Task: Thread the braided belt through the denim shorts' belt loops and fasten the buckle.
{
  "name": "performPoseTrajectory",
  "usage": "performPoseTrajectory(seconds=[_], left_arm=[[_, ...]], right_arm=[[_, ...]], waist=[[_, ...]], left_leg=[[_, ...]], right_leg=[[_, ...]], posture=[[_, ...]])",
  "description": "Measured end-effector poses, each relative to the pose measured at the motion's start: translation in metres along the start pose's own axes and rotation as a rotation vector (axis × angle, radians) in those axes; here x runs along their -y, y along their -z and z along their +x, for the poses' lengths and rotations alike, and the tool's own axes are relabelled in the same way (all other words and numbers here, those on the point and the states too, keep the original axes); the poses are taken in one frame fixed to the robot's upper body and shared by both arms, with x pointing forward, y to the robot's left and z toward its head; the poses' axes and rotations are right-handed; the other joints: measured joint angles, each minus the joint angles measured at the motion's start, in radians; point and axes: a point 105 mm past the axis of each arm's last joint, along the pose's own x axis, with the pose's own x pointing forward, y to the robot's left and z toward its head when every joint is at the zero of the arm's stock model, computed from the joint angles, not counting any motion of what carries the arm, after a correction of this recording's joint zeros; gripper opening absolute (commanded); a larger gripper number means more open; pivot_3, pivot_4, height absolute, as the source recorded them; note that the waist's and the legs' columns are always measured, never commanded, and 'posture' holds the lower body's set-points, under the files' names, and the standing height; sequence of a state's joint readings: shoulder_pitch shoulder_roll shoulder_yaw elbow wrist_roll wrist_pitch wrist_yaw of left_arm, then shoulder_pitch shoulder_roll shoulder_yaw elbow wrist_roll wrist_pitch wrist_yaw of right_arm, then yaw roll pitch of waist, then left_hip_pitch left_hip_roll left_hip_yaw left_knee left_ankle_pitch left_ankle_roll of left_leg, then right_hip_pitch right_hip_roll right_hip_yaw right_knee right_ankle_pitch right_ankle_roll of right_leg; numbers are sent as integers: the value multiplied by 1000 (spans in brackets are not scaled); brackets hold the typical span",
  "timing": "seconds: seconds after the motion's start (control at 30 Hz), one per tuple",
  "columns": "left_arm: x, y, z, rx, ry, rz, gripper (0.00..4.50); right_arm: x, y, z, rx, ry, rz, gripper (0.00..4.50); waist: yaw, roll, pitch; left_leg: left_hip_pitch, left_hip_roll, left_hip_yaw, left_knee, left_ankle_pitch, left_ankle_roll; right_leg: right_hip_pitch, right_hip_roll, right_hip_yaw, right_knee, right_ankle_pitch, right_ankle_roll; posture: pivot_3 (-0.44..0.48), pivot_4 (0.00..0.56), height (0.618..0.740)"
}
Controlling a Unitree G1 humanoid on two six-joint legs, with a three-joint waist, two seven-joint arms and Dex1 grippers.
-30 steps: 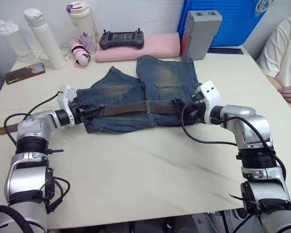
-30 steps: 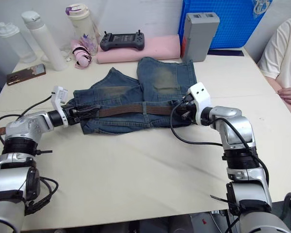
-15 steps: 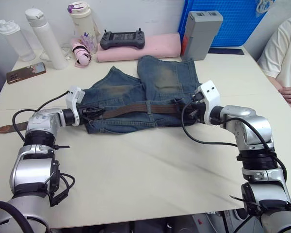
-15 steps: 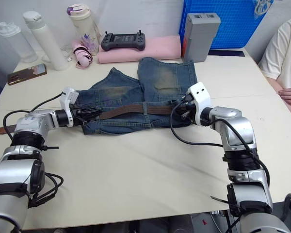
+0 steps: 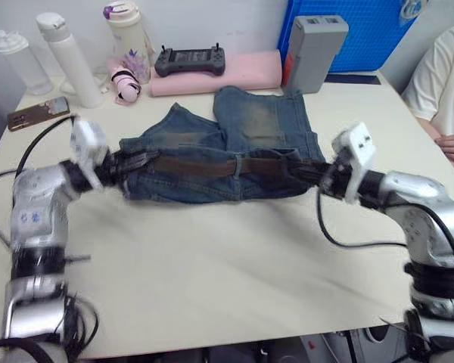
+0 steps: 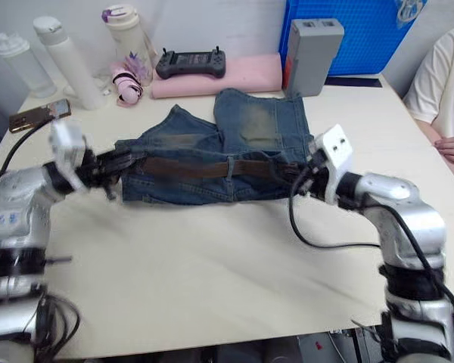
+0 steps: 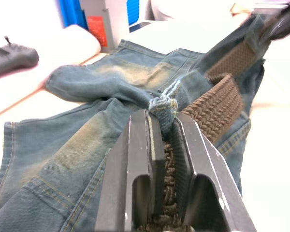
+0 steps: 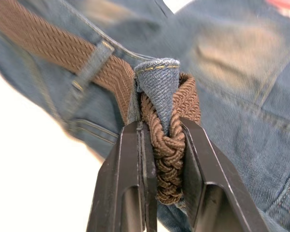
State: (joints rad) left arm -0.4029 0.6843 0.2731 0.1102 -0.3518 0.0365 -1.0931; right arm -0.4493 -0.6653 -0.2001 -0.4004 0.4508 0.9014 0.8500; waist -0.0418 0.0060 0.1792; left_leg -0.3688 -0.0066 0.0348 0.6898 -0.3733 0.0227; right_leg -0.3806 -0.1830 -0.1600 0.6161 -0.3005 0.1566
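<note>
Each hand (image 8: 159, 145) (image 7: 162, 140) — clamped on braided belt (image 5: 204, 166).

Denim shorts (image 5: 234, 140) mid-table (image 5: 212, 265), braided belt (image 5: 204, 166) seemingly across the waistband, bottles (image 5: 68, 57) behind-left.

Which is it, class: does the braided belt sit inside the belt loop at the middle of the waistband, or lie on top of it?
Inside: the braided belt passes under the belt loop, whose denim strip crosses over it.
</note>
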Motion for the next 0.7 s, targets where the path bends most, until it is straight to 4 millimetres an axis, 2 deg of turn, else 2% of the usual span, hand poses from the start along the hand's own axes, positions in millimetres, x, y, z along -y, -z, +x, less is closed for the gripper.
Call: performPoseTrajectory(seconds=[0.13,0.2,0.23,0.3,0.37,0.47,0.5,0.6,0.63,0.7], left_arm=[[43,33,-27,-127,37,179,18],[56,39,-35,-148,55,301,18],[66,46,-43,-161,65,387,18],[78,57,-53,-191,98,436,18],[83,69,-64,-227,110,446,1056],[84,72,-75,-259,156,469,2357],[85,72,-76,-263,170,466,2791],[86,72,-76,-264,187,405,4103],[87,70,-77,-271,199,374,4398],[88,67,-79,-290,227,299,4398]], right_arm=[[-17,24,-20,-96,-37,12,357],[-28,40,-29,-175,-73,-5,357],[-41,61,-35,-282,-122,-55,1157],[-50,87,-43,-413,-164,-103,1778],[-45,110,-51,-517,-144,-109,2751],[-38,113,-57,-561,-142,-173,4315],[-38,111,-58,-568,-152,-193,4500],[-42,107,-63,-571,-209,-193,4500],[-45,103,-64,-560,-230,-188,4500],[-48,92,-64,-527,-261,-189,4500]], waist=[[17,0,0],[34,0,0],[46,0,0],[54,-2,0],[53,-3,-1],[53,-2,-1],[52,-1,0],[52,-2,0],[52,-2,0],[51,-2,0]], left_leg=[[-1,1,3,3,0,0],[-1,1,4,6,0,0],[-1,1,5,9,0,1],[0,1,6,9,0,2],[0,1,6,9,0,2],[0,2,6,8,0,2],[0,3,6,8,0,2],[-1,3,5,8,0,2],[-1,3,5,8,0,2],[-1,3,5,8,0,2]], right_leg=[[4,1,0,-10,0,0],[7,0,1,-13,0,0],[8,-1,1,-14,0,0],[9,-1,2,-14,0,0],[9,-1,2,-14,0,0],[8,-1,2,-13,0,0],[8,-1,2,-13,0,0],[7,-1,1,-13,0,0],[7,-1,1,-13,0,0],[8,-1,1,-13,0,0]], posture=[[0,150,714],[0,150,714],[0,150,714],[0,150,714],[0,150,714],[0,150,714],[0,150,714],[0,150,714],[0,150,714],[0,150,714]])
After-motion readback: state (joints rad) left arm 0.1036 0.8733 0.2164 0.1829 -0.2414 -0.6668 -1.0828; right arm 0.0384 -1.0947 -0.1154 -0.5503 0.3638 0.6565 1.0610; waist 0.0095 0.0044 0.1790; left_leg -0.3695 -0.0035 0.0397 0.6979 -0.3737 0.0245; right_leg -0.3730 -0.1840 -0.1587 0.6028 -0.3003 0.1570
